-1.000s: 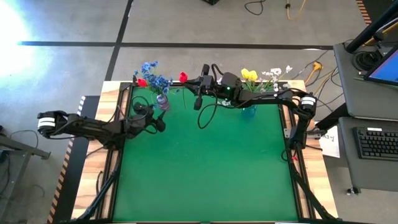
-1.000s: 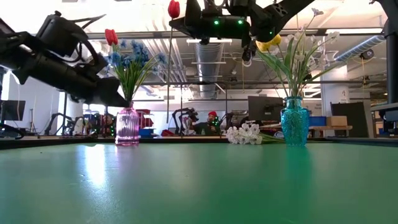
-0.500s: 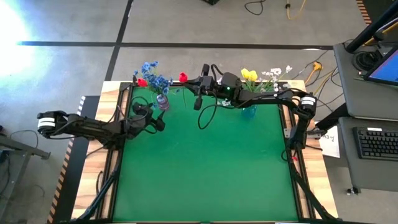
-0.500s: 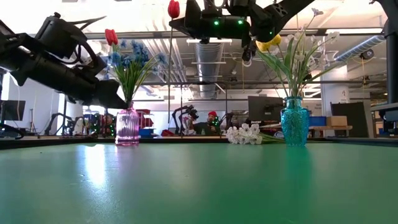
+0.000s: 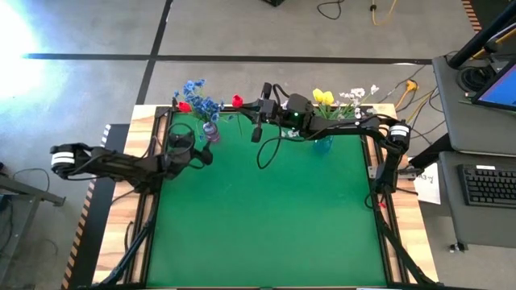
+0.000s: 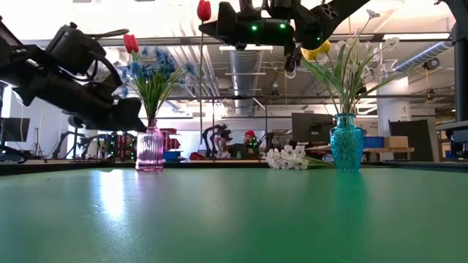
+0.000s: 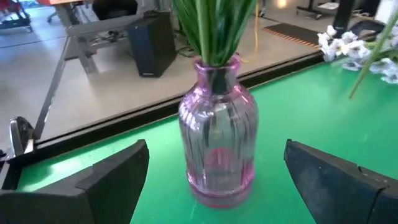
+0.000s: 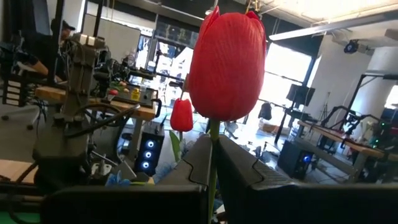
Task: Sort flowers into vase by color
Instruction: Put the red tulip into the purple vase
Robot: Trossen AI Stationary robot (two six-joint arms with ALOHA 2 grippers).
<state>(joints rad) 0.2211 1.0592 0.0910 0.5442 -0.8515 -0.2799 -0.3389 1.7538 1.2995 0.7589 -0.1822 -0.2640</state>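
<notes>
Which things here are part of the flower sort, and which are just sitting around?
Job:
- red tulip in right claw
- pink vase with blue flowers, left claw open just short of it
- teal vase with yellow tulips
- loose white blossoms on the table

Bystanders:
- keyboard
- floor cables

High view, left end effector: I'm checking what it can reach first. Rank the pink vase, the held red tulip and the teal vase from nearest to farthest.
From the left end effector, open at the mat's back left:
1. Pink vase, just behind it, with blue flowers and one red tulip.
2. Held red tulip, back centre, pinched in the right end effector.
3. Teal vase, far across on the right.
</notes>
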